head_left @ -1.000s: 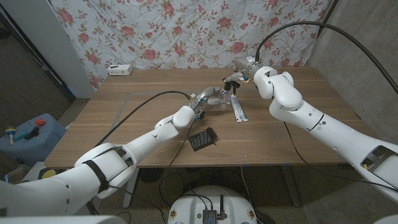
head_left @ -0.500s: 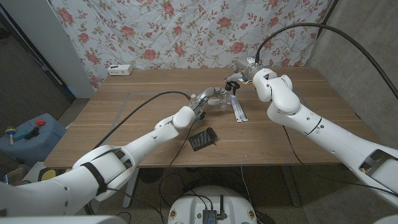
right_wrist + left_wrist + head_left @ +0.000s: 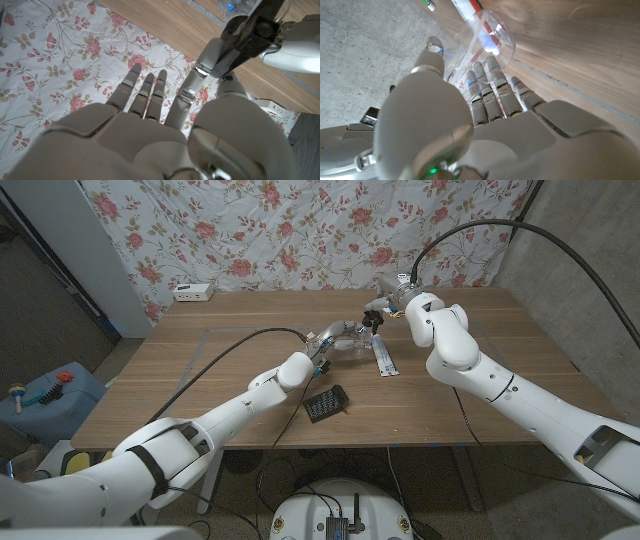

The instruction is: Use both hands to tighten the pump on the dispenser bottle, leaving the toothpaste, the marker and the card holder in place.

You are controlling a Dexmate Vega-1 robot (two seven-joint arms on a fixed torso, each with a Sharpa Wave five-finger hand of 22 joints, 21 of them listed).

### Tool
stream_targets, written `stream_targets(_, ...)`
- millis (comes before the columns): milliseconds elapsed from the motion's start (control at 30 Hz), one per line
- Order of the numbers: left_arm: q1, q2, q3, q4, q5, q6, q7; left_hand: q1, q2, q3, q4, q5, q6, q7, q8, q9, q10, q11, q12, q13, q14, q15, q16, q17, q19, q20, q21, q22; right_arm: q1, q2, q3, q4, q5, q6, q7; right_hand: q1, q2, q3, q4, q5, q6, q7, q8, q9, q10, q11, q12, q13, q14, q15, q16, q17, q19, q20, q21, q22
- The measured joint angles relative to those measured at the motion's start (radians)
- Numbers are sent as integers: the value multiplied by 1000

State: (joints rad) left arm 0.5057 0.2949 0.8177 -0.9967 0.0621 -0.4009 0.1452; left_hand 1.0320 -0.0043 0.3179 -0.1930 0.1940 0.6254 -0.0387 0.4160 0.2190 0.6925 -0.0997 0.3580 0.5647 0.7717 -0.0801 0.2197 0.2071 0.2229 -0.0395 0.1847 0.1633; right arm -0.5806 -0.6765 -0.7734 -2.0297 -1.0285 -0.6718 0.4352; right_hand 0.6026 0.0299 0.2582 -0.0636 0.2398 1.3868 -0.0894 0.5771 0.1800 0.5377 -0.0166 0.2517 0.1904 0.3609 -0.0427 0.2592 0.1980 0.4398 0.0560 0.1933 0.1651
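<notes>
The left hand grips the clear bottle with its fingers wrapped round the body, near the middle of the far half of the surface. The right hand pinches the black pump between thumb and a finger, its other fingers spread.

From where I stand the risk is slip. The bottle looks smooth and see-through, so if the right hand twists hard the body could turn inside the left hand's grip and the thread would not tighten. A pinch that small may also skid off the pump head. The bottle seems tilted, not upright, so a crooked twist could cross the thread.

The toothpaste lies just beside the bottle, right under the working hands; a lowered wrist or a dropped bottle would knock it. The card holder sits nearer the robot, beside the left forearm, and a swing of that arm could shove it. I cannot make out the marker with any certainty.

The bottle has a white tube inside.
</notes>
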Motion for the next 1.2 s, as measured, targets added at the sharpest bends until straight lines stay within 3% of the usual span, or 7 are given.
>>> stream_targets(200, 7, 5, -3, -11, 0, 3, 0, 0, 0, 0, 0, 0, 0, 0, 0, 0, 0, 0, -1, -1, 0, 0, 0, -1, 0, 0, 0, 0, -7, 6, 4, -5, -2, -8, -2, -5, 5, 3, 3, -8, 18, 4, 11, -3, 24, -12, 0, 0, 18, 0, 4, 0, 4, 4, 0, 0)
stream_targets(400, 11, 6, -5, -14, 0, 4, 1, 0, 0, 0, 0, 0, 0, 0, 1, 0, 0, 0, -4, -1, 0, 0, 0, 0, 0, 0, 0, 0, -10, 9, 5, -10, -4, -14, -4, -9, 7, 3, 3, -21, 19, 5, 11, -3, 29, -7, -4, 0, 20, 2, 4, -3, 4, 4, 0, 0)
stream_targets(600, 13, 6, -7, -14, 0, 4, 2, 0, 0, 0, 0, 0, 0, 0, 1, 0, 0, 0, -4, -2, 0, 0, 0, 0, 0, 0, 0, 0, -12, 10, 7, -17, -6, -20, -2, -50, -18, -19, 10, -30, -13, 3, -1, -3, 23, -1, -16, 0, 20, 2, -1, -3, 4, 4, 0, 0)
stream_targets(867, 14, 6, -8, -11, -1, -4, 3, 0, 0, 0, 0, 0, 0, 0, 0, 0, 0, 0, -3, 2, 0, 0, 0, 0, 0, 0, 0, 0, -12, 6, 8, -33, -13, -29, 17, -150, -44, -56, 47, -36, -145, -3, -82, 0, -5, 28, -45, 0, 7, 14, -24, 4, -10, 17, -5, 0)
stream_targets(1200, 14, 3, -8, -1, -2, -12, 4, 0, 0, 0, 0, 0, 0, 0, -4, 0, 0, 0, -2, 3, 0, 0, 0, -3, 0, 0, 0, 0, -11, -8, 18, -59, -20, -31, 57, -200, -50, -72, 64, -37, -221, -1, -127, 4, -32, 33, -56, 3, -8, 29, -38, 5, -24, 23, -5, 5)
